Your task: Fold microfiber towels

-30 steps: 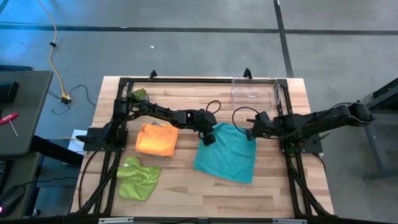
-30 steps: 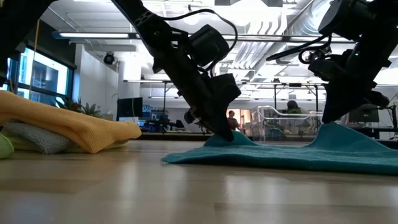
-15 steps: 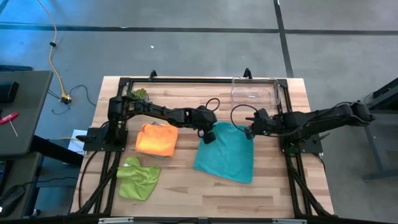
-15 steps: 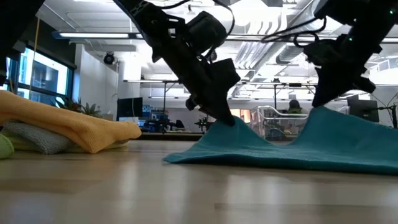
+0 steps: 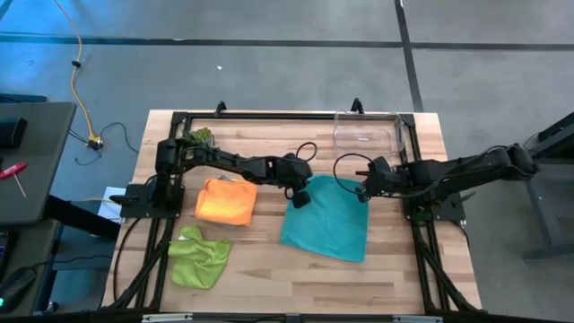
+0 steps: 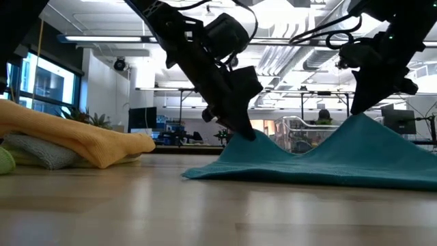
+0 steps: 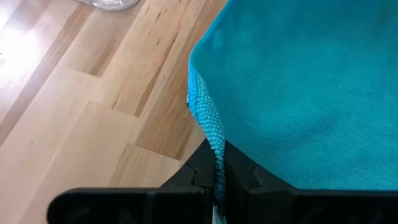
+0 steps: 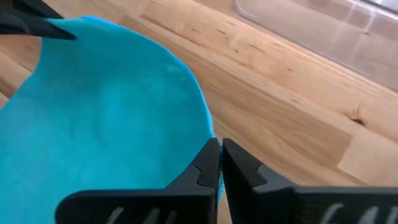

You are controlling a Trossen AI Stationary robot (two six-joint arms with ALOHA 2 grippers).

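Note:
A teal microfiber towel [image 5: 327, 220] lies at the table's middle, its near part flat on the wood and its far edge raised in two peaks. My left gripper [image 5: 302, 192] is shut on the towel's far left corner, and my right gripper [image 5: 363, 190] is shut on its far right corner. An orange towel [image 5: 226, 201] lies folded to the left; in the low view it rests on a grey one [image 6: 41, 152]. A crumpled lime green towel [image 5: 199, 257] lies near the front left. My left gripper pinches the teal towel's far left corner [image 7: 212, 140] between its two fingers, coming slanting down from the table's left. The corner is lifted and the cloth slopes down from it [image 6: 247, 139] to the table. My right gripper pinches the far right corner [image 8: 210, 138] between its two fingers, slanting down from the table's right. That corner [image 6: 355, 119] is held higher, and the cloth sags between the two holds.
A clear plastic bin [image 5: 368, 131] stands at the far right of the table, behind my right gripper. A small green spiky plant-like thing [image 5: 199, 136] sits at the far left. Bare wood [image 5: 269, 274] lies in front of the teal towel.
My right gripper has risen with the teal towel's far right corner, which now stands well above the table. The far left corner in my left gripper has come up a little. The towel's near part has stayed flat on the wood.

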